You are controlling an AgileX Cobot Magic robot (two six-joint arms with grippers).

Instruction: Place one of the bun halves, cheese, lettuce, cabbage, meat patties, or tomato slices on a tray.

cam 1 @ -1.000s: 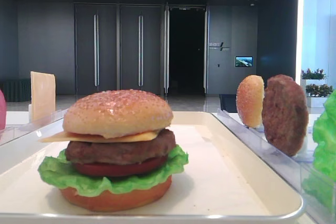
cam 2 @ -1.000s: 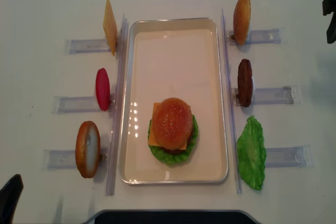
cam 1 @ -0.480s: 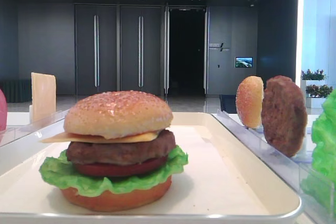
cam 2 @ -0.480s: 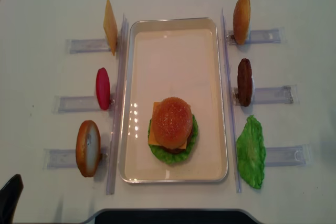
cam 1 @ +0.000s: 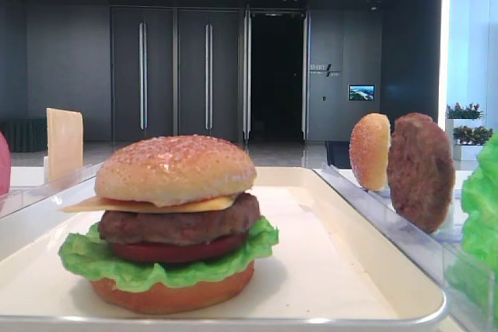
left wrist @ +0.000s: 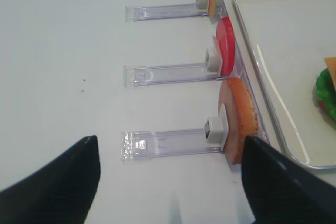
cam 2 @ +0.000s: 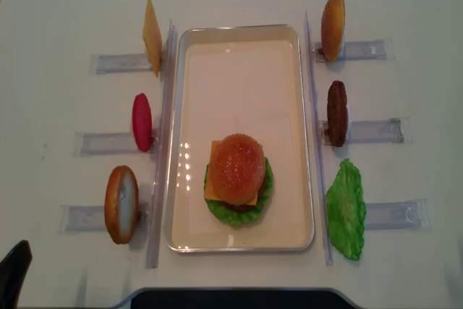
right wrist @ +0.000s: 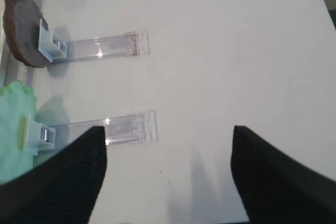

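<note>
On the cream tray [cam 2: 239,70] stands a stacked burger with a sesame bun half [cam 2: 237,168] on top. Beneath it lie cheese [cam 1: 156,204], a meat patty [cam 1: 179,223], a tomato slice [cam 1: 175,250] and lettuce [cam 1: 156,270]. On the right racks stand another bun half [cam 2: 333,27], a patty [cam 2: 337,113] and lettuce [cam 2: 346,210]. Left of the tray stand cheese [cam 2: 151,36], a tomato slice [cam 2: 142,122] and an orange-brown bun piece [cam 2: 121,204]. My left gripper [left wrist: 168,182] hovers open and empty over the table beside that bun piece. My right gripper [right wrist: 168,171] is open and empty above the table, right of the lettuce rack [right wrist: 126,128].
Clear plastic racks [cam 2: 108,63] lie on the white table on both sides of the tray, with long clear rails [cam 2: 160,142] along its edges. A dark edge [cam 2: 239,298] runs along the table's front.
My right arm, seen a second ago at the overhead view's upper right edge, has left that view. The food and tray have not moved.
</note>
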